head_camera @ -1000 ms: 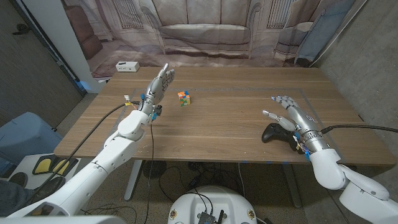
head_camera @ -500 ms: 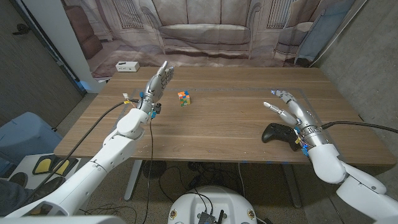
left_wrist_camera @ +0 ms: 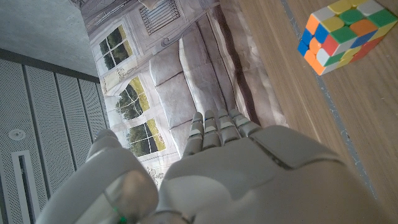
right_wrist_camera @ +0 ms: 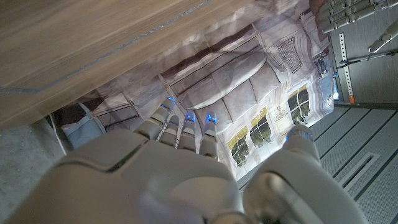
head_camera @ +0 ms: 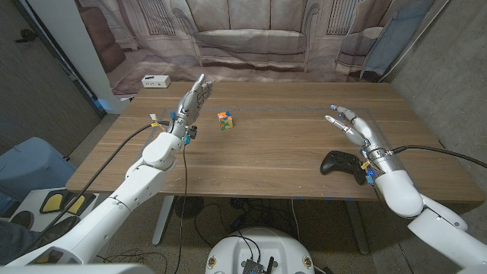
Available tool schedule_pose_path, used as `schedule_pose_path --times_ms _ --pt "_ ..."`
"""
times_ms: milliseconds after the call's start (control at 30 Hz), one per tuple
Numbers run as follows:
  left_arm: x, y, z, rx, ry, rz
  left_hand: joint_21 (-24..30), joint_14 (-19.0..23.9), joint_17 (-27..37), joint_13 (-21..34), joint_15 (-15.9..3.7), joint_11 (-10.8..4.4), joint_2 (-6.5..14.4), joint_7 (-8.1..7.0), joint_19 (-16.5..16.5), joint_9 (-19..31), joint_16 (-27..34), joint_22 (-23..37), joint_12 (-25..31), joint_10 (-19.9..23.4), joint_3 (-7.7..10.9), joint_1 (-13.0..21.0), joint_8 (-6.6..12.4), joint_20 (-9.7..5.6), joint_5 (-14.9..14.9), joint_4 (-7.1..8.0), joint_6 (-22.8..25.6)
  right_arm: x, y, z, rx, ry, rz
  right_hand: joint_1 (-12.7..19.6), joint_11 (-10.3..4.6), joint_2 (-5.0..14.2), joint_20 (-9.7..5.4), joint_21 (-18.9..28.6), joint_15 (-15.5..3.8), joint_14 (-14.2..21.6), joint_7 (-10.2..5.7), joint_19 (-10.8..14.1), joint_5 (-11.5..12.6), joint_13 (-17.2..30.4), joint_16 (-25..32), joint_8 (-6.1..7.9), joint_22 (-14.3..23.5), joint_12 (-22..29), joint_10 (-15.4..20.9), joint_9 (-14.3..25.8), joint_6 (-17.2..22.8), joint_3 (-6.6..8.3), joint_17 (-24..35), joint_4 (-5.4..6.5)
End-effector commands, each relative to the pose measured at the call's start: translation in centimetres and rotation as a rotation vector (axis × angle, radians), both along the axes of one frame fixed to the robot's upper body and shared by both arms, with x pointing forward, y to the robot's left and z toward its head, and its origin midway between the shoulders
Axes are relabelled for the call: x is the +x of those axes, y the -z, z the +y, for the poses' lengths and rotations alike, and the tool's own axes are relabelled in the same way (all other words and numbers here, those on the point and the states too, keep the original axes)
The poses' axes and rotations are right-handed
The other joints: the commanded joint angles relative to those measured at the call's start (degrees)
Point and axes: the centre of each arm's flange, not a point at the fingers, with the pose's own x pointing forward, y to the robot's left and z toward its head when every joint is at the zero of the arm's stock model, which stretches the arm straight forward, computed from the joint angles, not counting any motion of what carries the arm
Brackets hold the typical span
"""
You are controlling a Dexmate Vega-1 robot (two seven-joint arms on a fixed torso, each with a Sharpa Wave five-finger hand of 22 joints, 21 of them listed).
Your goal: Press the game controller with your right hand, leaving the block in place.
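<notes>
A black game controller (head_camera: 342, 164) lies near the table's front edge on the right. My right hand (head_camera: 354, 129) hovers above and just behind it, fingers spread, holding nothing and not touching it. The block, a multicoloured puzzle cube (head_camera: 224, 119), sits left of the table's middle and appears again in the left wrist view as the cube (left_wrist_camera: 344, 32). My left hand (head_camera: 194, 100) is raised to the left of the cube, fingers straight and together, empty. In the wrist views my left hand (left_wrist_camera: 236, 168) and my right hand (right_wrist_camera: 180, 168) show from the palm side.
A white box (head_camera: 156, 81) lies at the table's far left corner. The wooden table (head_camera: 274, 152) has bare room between the cube and the controller. A printed sofa backdrop (head_camera: 259, 34) hangs behind the table. A cable trails off my right arm.
My right hand has lifted a little higher. The left hand, the cube and the controller have stayed put.
</notes>
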Motion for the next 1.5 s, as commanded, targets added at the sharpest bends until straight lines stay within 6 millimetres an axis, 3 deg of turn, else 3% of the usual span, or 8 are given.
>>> schedule_pose_path --times_ms 33,367,933,1500 --pt "0.1 0.2 -0.1 -0.003 0.005 0.006 0.3 -0.1 0.3 0.1 -0.17 0.22 0.5 -0.24 -0.1 0.1 -0.1 0.2 0.0 0.2 0.22 0.1 -0.15 -0.35 0.0 -0.35 0.3 1.1 -1.2 -0.1 0.109 -0.128 0.017 -0.2 0.6 -0.39 0.08 0.1 0.38 0.7 0.56 0.8 0.0 0.2 0.1 -0.14 0.0 0.3 0.4 0.2 0.4 -0.09 0.1 -0.13" --pt "0.6 -0.6 -0.5 -0.006 0.019 -0.011 0.3 -0.1 0.3 0.1 -0.15 0.07 0.5 -0.2 -0.1 0.1 -0.1 0.2 0.0 0.3 0.23 0.2 -0.16 -0.39 0.0 -0.43 0.2 2.6 -2.5 0.1 0.178 -0.254 0.044 -0.3 1.1 -0.59 0.11 0.5 0.61 1.4 1.21 2.7 -0.1 0.1 0.1 -0.29 0.0 0.2 0.9 0.2 0.5 -0.24 0.1 -0.09" --pt "0.5 0.1 -0.4 -0.016 0.017 0.001 0.3 -0.1 0.3 0.1 -0.14 0.17 0.6 -0.18 -0.1 0.1 -0.1 0.2 0.0 0.2 0.24 0.2 -0.17 -0.39 -0.1 -0.56 0.2 5.3 -2.9 -0.7 0.306 -0.406 0.094 -0.4 1.42 -0.48 0.27 0.2 0.94 1.8 1.79 3.1 -0.2 0.1 0.1 -0.31 0.0 0.2 1.4 0.2 0.8 -0.28 0.2 0.0" --pt "0.4 0.0 0.0 -0.009 0.014 0.006 0.3 -0.1 0.3 0.1 -0.15 0.21 0.6 -0.19 -0.2 0.1 -0.1 0.2 0.0 0.2 0.24 0.2 -0.2 -0.35 -0.1 -0.68 0.1 7.8 -3.4 -0.1 0.358 -0.52 0.147 0.1 2.06 -0.19 -0.2 0.1 1.17 2.1 3.54 4.2 -0.3 0.1 -0.1 -1.06 0.0 -0.3 0.8 0.2 -1.0 -0.07 0.1 -0.17"
